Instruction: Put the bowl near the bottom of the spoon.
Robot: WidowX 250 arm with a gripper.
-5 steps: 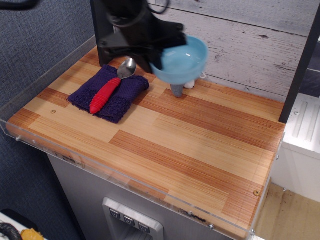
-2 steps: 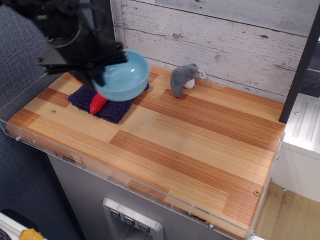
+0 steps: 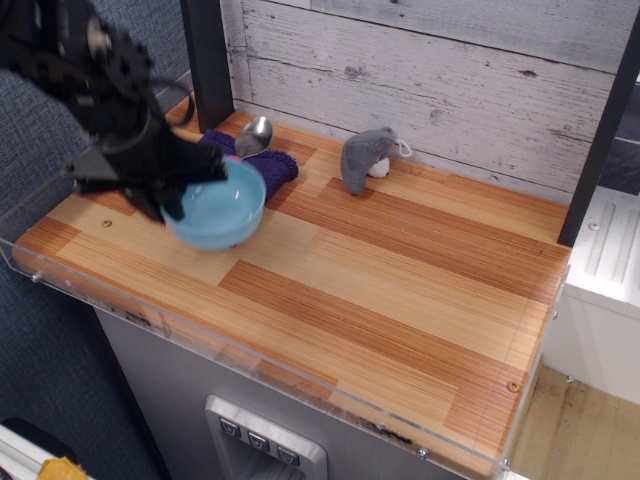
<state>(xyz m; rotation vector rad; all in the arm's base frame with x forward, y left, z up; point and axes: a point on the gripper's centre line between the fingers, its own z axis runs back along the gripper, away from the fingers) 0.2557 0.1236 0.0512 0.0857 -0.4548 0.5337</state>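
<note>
My gripper (image 3: pixel 178 190) is shut on the left rim of the light-blue bowl (image 3: pixel 220 208) and holds it low over the front edge of the purple cloth (image 3: pixel 270 165). The bowl hides the spoon's red handle. Only the spoon's shiny silver head (image 3: pixel 254 134) shows, at the back of the cloth. My black arm comes in from the upper left and covers the cloth's left part. I cannot tell whether the bowl touches the table.
A grey toy mouse (image 3: pixel 362 158) stands near the back wall, right of the spoon. The wooden table (image 3: pixel 400 290) has a clear plastic rim along its left and front edges. A dark post (image 3: pixel 208 60) stands behind the cloth.
My gripper has carried the bowl from the back near the mouse leftward and forward, then down, to the front of the cloth. The red handle is now hidden.
</note>
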